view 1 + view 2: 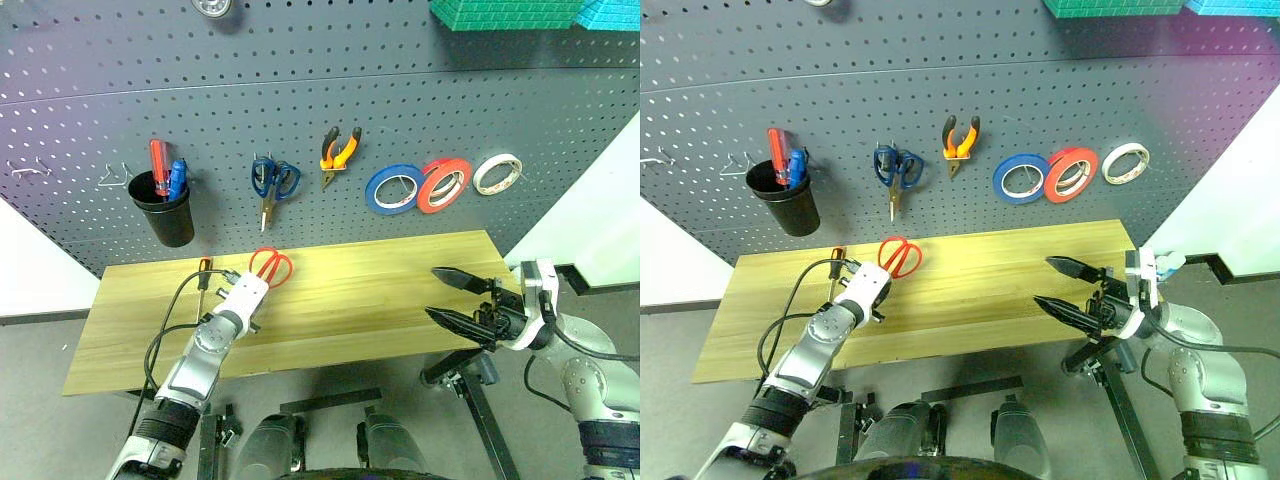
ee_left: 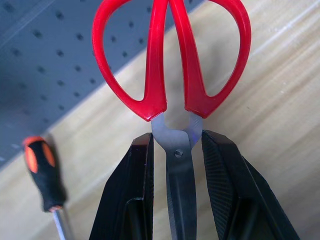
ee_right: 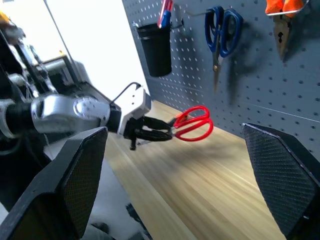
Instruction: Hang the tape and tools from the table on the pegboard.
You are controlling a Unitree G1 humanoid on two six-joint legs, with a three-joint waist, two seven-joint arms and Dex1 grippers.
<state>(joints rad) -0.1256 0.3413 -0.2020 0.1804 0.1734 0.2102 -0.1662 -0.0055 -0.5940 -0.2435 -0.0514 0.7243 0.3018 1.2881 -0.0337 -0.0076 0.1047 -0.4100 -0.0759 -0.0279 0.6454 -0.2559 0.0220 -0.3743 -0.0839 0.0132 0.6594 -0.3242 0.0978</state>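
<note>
The left gripper (image 2: 177,165) is clenched on the red-handled scissors (image 1: 270,266), pinching the steel blades just below the pivot so the red loops point away from the wrist toward the pegboard (image 1: 300,100). The scissors are held off the table (image 1: 380,300), above its back edge at about ten o'clock from the tabletop's middle. The screwdriver (image 1: 203,270) with the orange-and-black handle lies on the wood just beside the scissors, at their nine o'clock. The right gripper (image 1: 450,297) hovers over the table's right end with its two black fingers spread wide and nothing between them. On the pegboard the orange-handled pliers (image 1: 339,152) hang at twelve o'clock, the blue tape roll (image 1: 394,188) at one o'clock beside a red roll (image 1: 444,184) and a white roll (image 1: 497,173). Blue-handled scissors (image 1: 273,183) and a black cup (image 1: 165,208) hang toward eleven o'clock.
</note>
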